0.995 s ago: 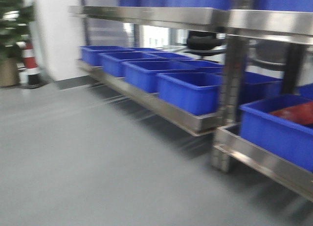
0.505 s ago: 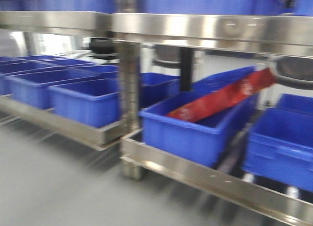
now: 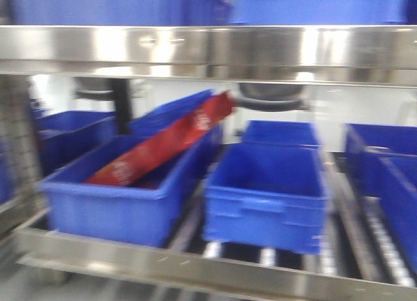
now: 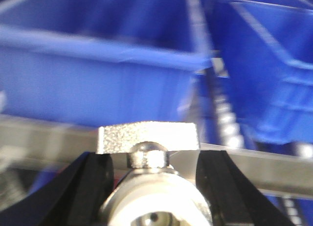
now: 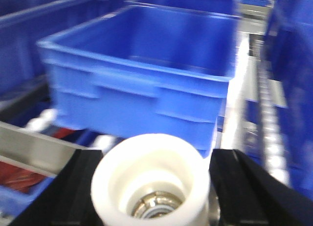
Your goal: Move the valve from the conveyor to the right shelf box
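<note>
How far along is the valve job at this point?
Pickup looks done: the left gripper is shut on a metal-handled valve, the right gripper on a white-ended valve. In hand: both are held in front of the shelf and its blue boxes. Left: neither valve is in a box yet.

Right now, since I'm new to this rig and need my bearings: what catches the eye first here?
A red pack leans slantwise in the left box on the steel shelf. Up close, the left claw grips a valve with a metal handle, and the right claw grips a white valve, facing the middle box.
</note>
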Available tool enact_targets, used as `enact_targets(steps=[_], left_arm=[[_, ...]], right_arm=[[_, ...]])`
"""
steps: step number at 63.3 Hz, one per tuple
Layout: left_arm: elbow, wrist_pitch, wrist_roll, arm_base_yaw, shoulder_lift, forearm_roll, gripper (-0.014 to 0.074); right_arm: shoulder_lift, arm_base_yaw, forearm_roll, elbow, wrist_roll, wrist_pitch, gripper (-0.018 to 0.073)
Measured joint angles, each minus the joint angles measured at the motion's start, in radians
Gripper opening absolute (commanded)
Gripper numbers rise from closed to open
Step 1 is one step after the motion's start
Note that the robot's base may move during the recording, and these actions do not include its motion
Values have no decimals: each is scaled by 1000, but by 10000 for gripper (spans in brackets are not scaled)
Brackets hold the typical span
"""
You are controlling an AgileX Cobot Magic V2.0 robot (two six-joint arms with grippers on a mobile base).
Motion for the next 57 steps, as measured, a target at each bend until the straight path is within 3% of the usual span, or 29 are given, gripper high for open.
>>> enact_targets(steps=[57], left_arm=[[0,0,0,0,2,-4,-111]], right_arm=[[0,0,0,0,0,0,-168]])
